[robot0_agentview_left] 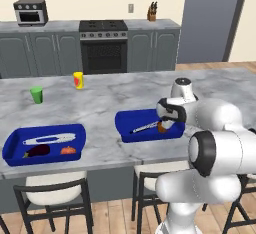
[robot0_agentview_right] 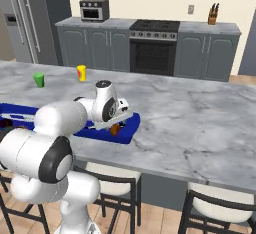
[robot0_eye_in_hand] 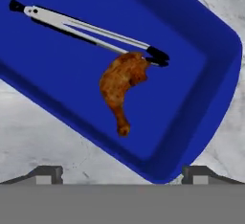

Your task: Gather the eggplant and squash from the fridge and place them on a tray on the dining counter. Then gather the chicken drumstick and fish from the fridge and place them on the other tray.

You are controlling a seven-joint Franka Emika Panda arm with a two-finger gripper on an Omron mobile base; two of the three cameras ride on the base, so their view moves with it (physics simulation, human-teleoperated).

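One chicken drumstick (robot0_eye_in_hand: 119,88) lies inside the blue tray (robot0_eye_in_hand: 210,74) near the surface's front edge, its thick end touching the tongs (robot0_eye_in_hand: 86,29). It looks light, firm and lumpy; the meaty upper part seems the surest place to grip. Above it the gripper (robot0_eye_in_hand: 122,173) hangs with jaws wide, holding nothing.

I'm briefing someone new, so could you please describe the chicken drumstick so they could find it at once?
On the long marble dining counter sit two blue trays; take the right-hand tray, below the open gripper. The chicken drumstick lies there, brown and roasted, its thick end touching the tips of the metal tongs.
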